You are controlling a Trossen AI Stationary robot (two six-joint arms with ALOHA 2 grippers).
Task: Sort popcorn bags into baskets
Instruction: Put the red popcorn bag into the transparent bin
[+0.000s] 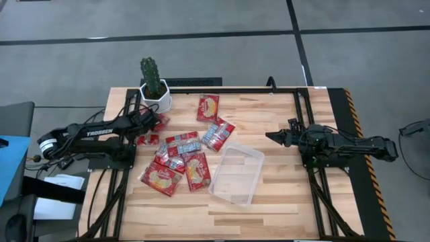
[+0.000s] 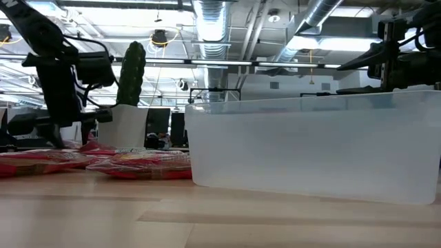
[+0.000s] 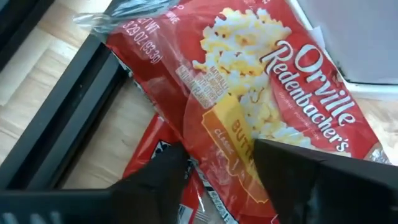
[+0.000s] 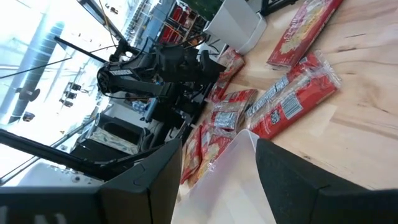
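Observation:
Several red popcorn bags [image 1: 183, 142] lie flat on the wooden table, left of the clear basket [image 1: 245, 149], which stands on its base. My left gripper [image 1: 153, 129] points steeply down at the table's left side, open, over one large bag [image 3: 261, 81] printed with popcorn. Its fingers [image 3: 163, 171] stand at either side of that bag's near end. This bag lies partly on a smaller bag [image 3: 149, 155]. My right gripper [image 1: 271, 136] hovers open and level to the right of the basket, with nothing in it. My left gripper comes at the large bag's end [image 3: 217, 134] from above, slanting, one finger on each side of it. The bag lies flat on the table and on the smaller bag. Whether the fingertips touch the foil, I cannot tell.
A white pot with a cactus [image 1: 154, 94] stands at the far left, close behind my left arm. A black frame rail [image 3: 68, 124] runs along the table's left edge beside the bags. Bare wood lies in front of the basket [image 2: 310, 148].

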